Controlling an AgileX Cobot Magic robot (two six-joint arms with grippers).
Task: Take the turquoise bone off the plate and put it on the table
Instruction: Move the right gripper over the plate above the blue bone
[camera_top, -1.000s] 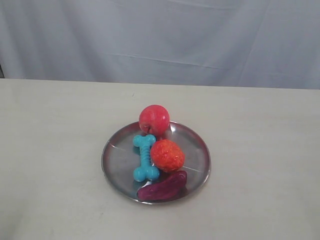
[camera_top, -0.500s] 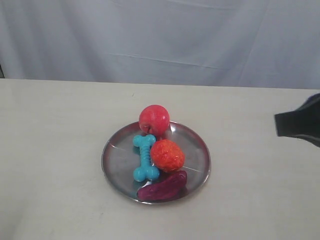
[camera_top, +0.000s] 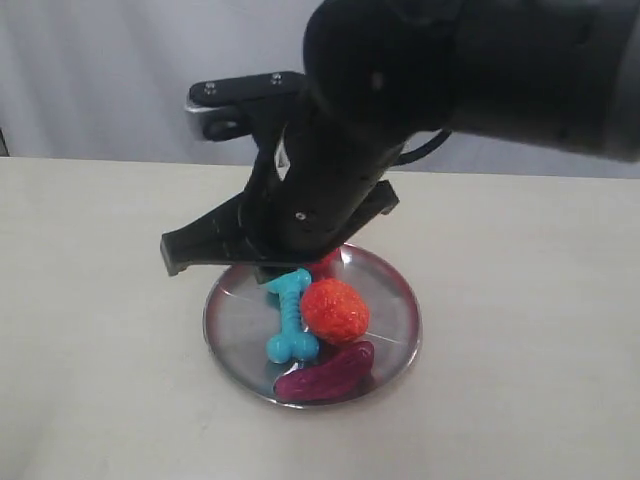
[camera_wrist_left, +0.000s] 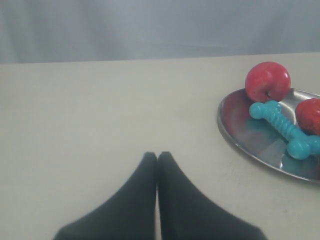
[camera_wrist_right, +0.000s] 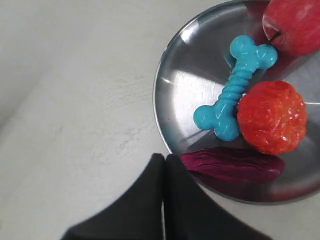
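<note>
Swinging in over plate (camera_top: 236, 322), right gripper (camera_wrist_right: 161, 158) closed, turquoise bone (camera_top: 290, 316) unmoved

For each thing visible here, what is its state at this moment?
turquoise bone: lying flat on the plate, not gripped.
plate: resting on the table, holding four toys.
red apple toy: on the plate, at its rim.
bumpy orange-red toy: on the plate, close beside the bone.
purple oblong toy: lying on the plate near its rim.
left gripper: jaws shut, empty, over the table.
right gripper: jaws shut, empty, beside the plate's rim.
</note>
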